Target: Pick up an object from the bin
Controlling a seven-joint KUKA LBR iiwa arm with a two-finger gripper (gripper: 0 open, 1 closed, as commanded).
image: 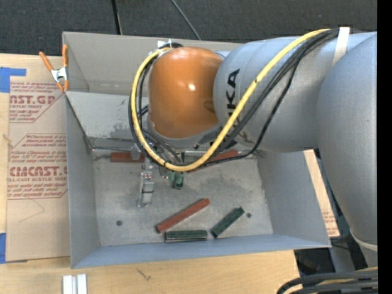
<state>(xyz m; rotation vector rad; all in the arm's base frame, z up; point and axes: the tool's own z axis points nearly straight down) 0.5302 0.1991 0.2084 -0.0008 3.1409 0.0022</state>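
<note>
- The pincer (158, 185) is hanging low over the middle of the bin (82, 195), beneath the orange cover (180, 90); I cannot tell how far open it is.
- A red stick (182, 215) is lying nearest, toward the front edge, apart from the pincer.
- A dark bar (185, 235) and a green bar (228, 222) are lying just beside it.

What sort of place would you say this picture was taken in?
Most likely a bin-picking test cell in a robotics lab: an industrial robot arm with bundled cables reaches into a grey metal bin, whose floor holds a few loose things, among them a red stick and a dark green stick.
</note>
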